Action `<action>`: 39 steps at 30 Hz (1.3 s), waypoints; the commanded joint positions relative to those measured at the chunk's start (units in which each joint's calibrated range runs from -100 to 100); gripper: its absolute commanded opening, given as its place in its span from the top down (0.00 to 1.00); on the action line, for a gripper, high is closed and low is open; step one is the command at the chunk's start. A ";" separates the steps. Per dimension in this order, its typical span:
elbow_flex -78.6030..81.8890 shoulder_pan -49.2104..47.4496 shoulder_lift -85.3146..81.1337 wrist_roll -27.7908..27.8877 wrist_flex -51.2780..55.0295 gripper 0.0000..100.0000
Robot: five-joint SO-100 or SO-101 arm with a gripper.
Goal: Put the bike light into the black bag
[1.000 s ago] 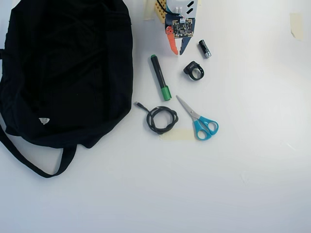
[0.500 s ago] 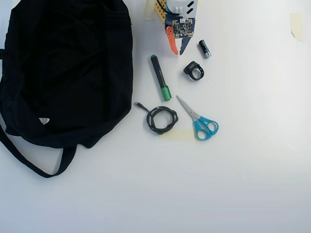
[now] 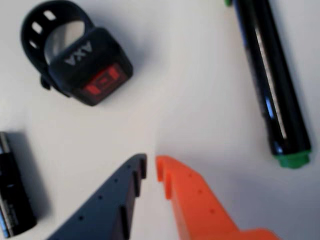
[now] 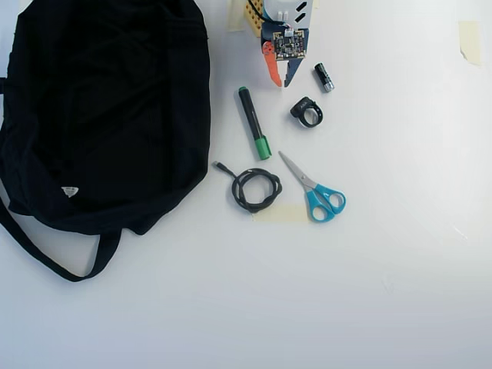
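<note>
The bike light (image 4: 307, 112), a small black block with a red lens and a ring strap, lies on the white table just below and right of my gripper (image 4: 281, 82). In the wrist view the bike light (image 3: 92, 70) sits at the upper left, apart from my gripper (image 3: 151, 162). The orange and dark fingers stand shut, tips almost touching, with nothing between them. The black bag (image 4: 100, 108) fills the left side of the overhead view, its strap trailing toward the bottom left.
A green-capped marker (image 4: 254, 123) lies between bag and light, also at the wrist view's right as the marker (image 3: 272, 85). A small black cylinder (image 4: 324, 78) rests right of the gripper. A coiled cable (image 4: 238, 192) and blue-handled scissors (image 4: 311, 188) lie lower.
</note>
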 commanded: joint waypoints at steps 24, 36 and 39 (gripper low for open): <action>2.19 -0.59 -0.75 -0.13 0.43 0.98; 0.66 -0.74 -0.50 3.75 -6.20 0.98; -0.24 -0.74 2.07 7.84 -14.55 0.98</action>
